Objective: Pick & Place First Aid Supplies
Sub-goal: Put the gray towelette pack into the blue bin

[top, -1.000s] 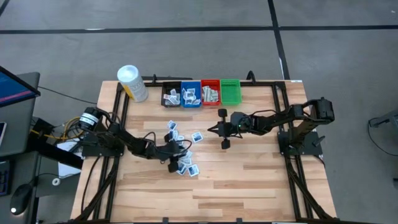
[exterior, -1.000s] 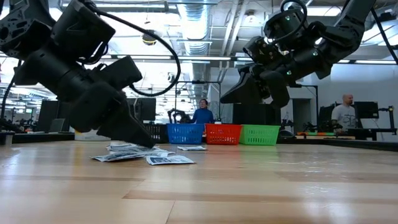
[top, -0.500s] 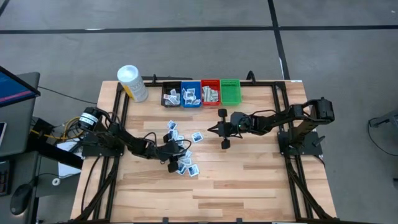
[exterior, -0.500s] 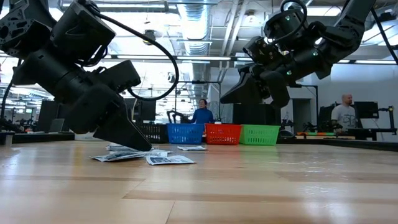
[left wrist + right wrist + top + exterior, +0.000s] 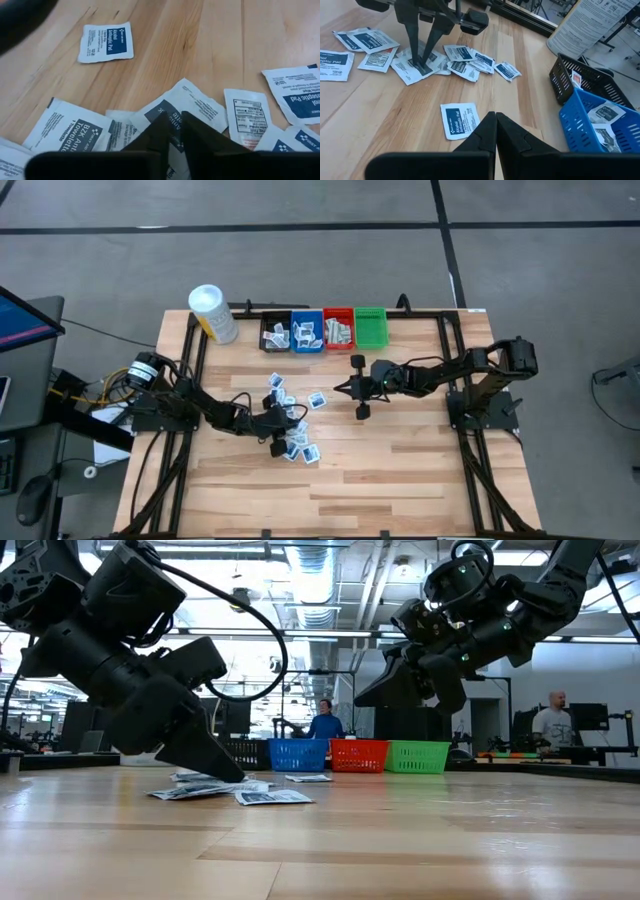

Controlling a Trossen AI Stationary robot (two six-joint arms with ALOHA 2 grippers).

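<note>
On the wooden bench, the first aid supplies lie as a loose scatter of small flat packets left of the middle. They are white rectangles with crimped edges; many carry a dark blue block with white lettering, others only fine dark print. The left wrist view shows them overlapping, one reading "Antiseptic Towelette", and a lone alcohol pad packet lying apart from the heap.

The left tool is down in the heap, its two dark fingers brought nearly together with their tips pinching the face of one white-and-blue packet, which lies flat on the wood among its neighbours. The tips touch that packet; it is not lifted.

The right tool hangs above the bench right of the middle, well apart from the heap, its fingers fully closed on nothing. Just ahead of it lies a single packet.

Along the far edge stand four small bins in a row: black, blue, red and green. More packets lie in the black, blue and red ones. A mostly white container stands left of the bins.

In the low view, two people show in the room beyond.
</note>
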